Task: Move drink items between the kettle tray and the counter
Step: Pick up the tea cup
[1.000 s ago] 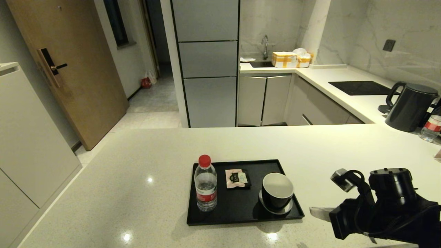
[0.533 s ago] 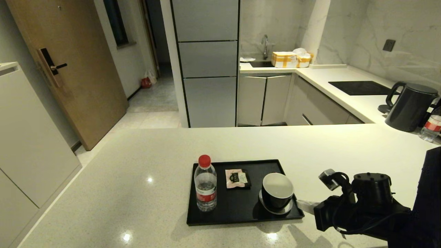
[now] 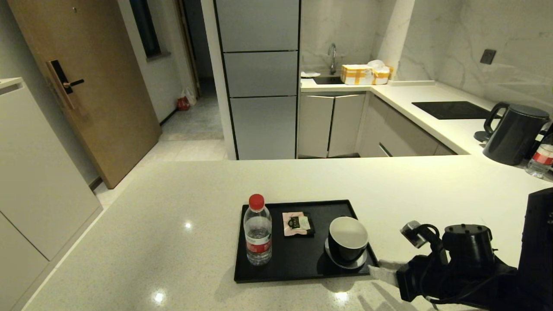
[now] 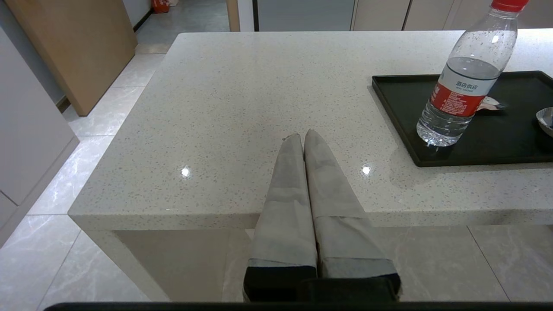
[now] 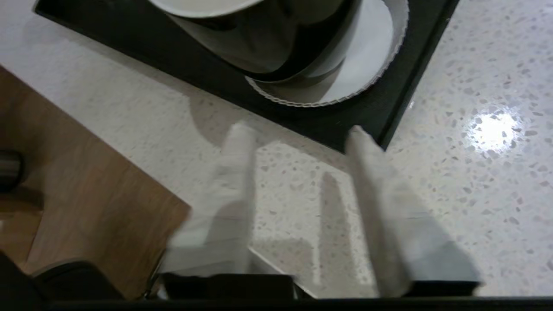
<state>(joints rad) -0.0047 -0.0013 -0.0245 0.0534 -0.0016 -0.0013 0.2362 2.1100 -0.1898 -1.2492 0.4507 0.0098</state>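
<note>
Sitting on its saucer at the lower right of the tray (image 3: 298,268), the cup (image 3: 348,239) lies just up-left of the right hand (image 3: 382,273) (fingers spread); the left hand (image 4: 303,139), pressed together, is farther.

The right gripper (image 3: 375,271) has advanced toward 9 o'clock across the counter (image 3: 173,242). One second earlier it lay well apart from the kettle tray (image 3: 298,272); half a second ago it was near the tray's 3 o'clock rim. Its fingertips (image 5: 360,138) now reach the tray's corner at about 4 o'clock, spread apart, just short of the cup (image 3: 347,239). The arm has also dropped lower in the head view.
</note>
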